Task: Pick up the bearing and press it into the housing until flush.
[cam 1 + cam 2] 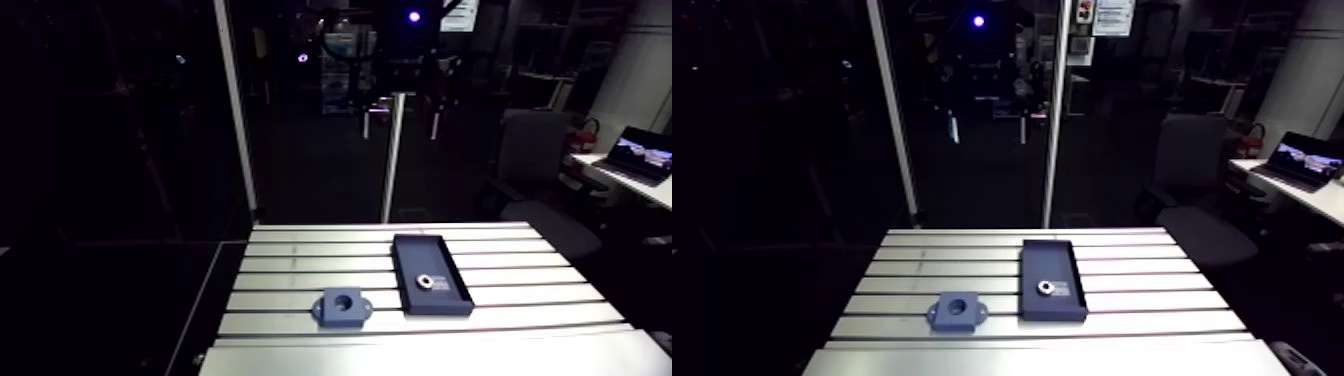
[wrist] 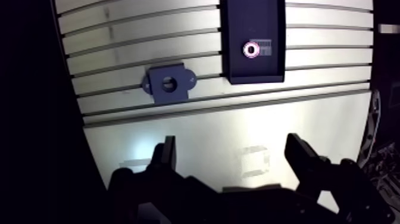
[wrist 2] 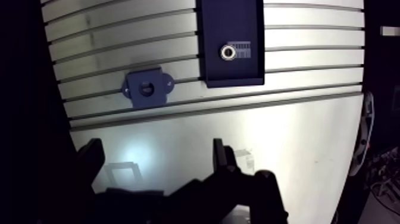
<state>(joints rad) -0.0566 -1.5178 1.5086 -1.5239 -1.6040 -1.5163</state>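
A small silver ring bearing (image 2: 250,49) lies inside a dark rectangular tray (image 2: 252,24) on the slotted table. To one side of the tray sits the grey-blue housing (image 2: 168,84), a block with a round bore and two side ears. The arm view shows the same bearing (image 1: 425,281) in the tray (image 1: 415,255) and the housing (image 1: 342,306) near the table's front. In the wrist view my gripper (image 2: 232,156) hangs open high over the bare front of the table, well short of both parts, with nothing between its fingers (image 2: 163,156).
The slotted aluminium table (image 1: 520,270) ends at a dark drop on its left side. A thin upright post (image 1: 394,160) stands behind the table's far edge. Cables hang off the table's side beside the gripper in the wrist view.
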